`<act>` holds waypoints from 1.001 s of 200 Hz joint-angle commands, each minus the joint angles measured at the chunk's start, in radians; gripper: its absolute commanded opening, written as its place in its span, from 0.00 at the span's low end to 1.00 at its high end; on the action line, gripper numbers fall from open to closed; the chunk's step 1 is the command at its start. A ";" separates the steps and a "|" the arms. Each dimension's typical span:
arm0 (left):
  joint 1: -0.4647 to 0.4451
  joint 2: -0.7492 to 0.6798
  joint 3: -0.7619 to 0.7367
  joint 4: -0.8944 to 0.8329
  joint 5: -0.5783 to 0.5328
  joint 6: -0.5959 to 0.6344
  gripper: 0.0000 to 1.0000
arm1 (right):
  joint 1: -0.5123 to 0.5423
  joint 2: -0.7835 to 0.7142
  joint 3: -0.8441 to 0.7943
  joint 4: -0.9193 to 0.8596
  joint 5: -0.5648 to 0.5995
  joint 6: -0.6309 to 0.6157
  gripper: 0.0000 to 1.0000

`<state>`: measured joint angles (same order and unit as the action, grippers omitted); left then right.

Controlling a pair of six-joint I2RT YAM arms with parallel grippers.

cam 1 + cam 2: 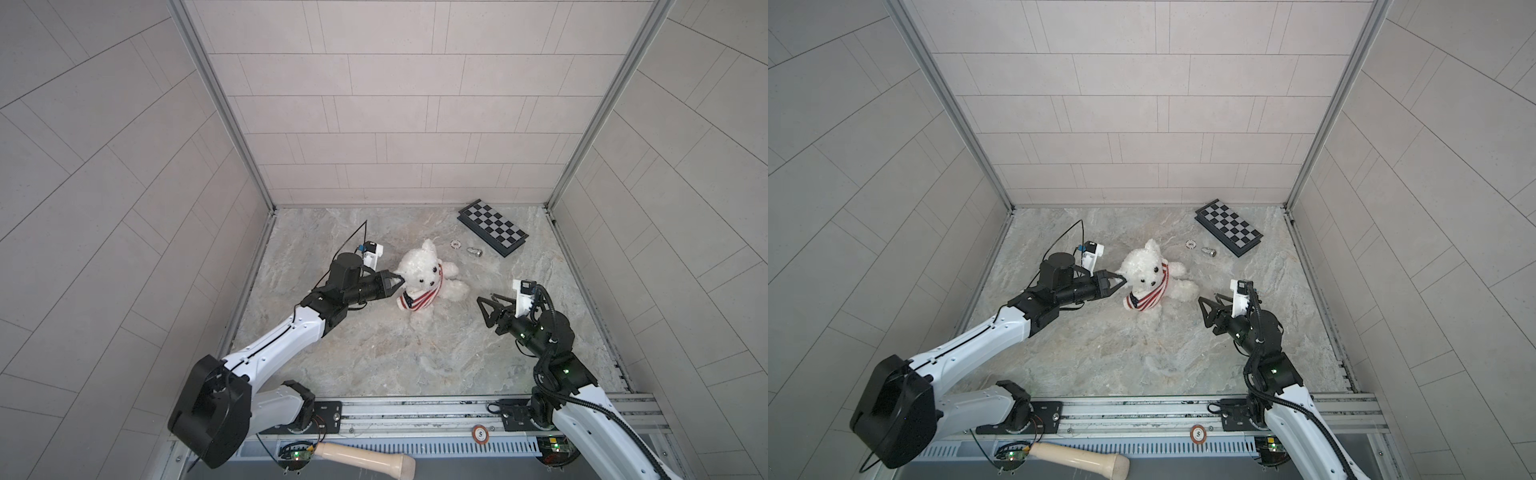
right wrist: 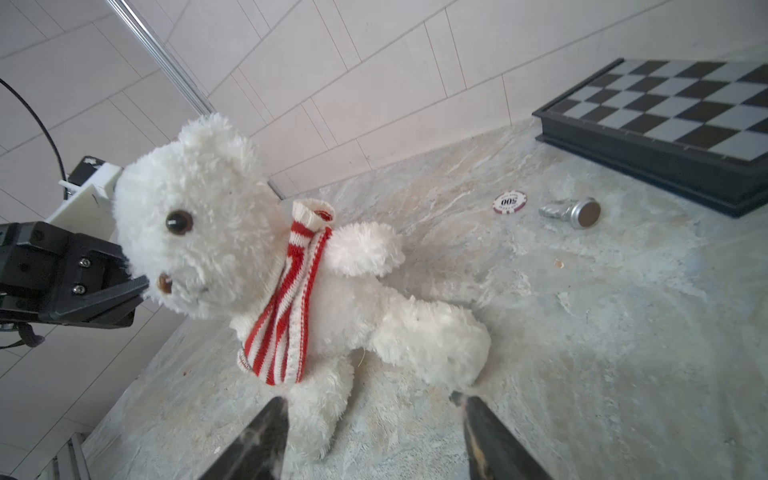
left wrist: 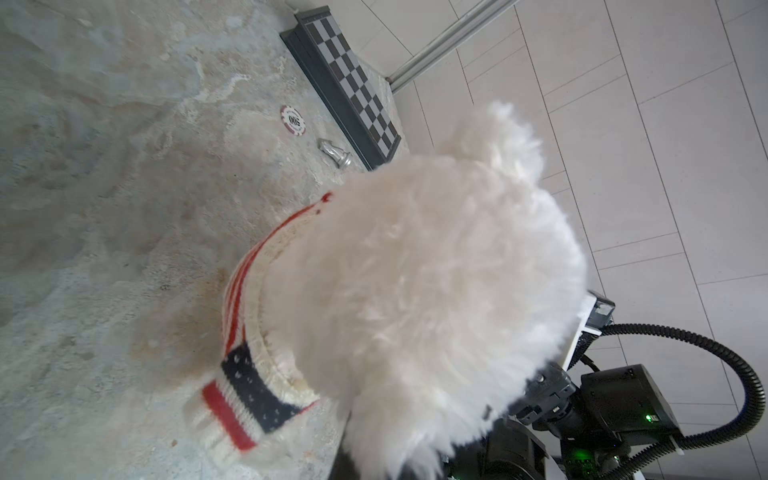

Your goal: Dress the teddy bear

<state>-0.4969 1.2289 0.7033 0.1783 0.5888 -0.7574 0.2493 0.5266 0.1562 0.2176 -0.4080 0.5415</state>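
Marble counter [image 1: 374, 353], my left claw [image 1: 400, 282] pinching the teddy bear [image 1: 419, 270], striped garment [image 1: 420, 301] at its neck, right claw [image 1: 485, 297] wide.

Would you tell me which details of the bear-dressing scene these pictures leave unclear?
Left gripper fingertips: left wrist view, buried behind the fluffy white teddy bear.
Red-and-white striped knit garment: left wrist view, mostly behind the bear's head, lower end blurred.
Round red-and-white poker chip lettering: top views, too small.
Right gripper body: right wrist view, cut off by the edge.
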 commanded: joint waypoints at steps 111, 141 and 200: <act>0.034 0.051 -0.175 -0.021 0.099 0.163 0.00 | 0.186 0.676 0.226 0.344 0.029 -0.036 0.63; 0.033 -0.028 -0.222 -0.090 0.056 0.153 0.52 | 0.220 0.766 0.224 0.386 0.012 -0.038 0.60; 0.196 -0.143 -0.173 -0.202 0.139 0.160 0.95 | 0.296 0.883 0.185 0.434 0.028 -0.047 0.45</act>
<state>-0.3843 1.0855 0.5018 -0.0101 0.6739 -0.5919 0.5297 1.3788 0.3653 0.6094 -0.3855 0.5034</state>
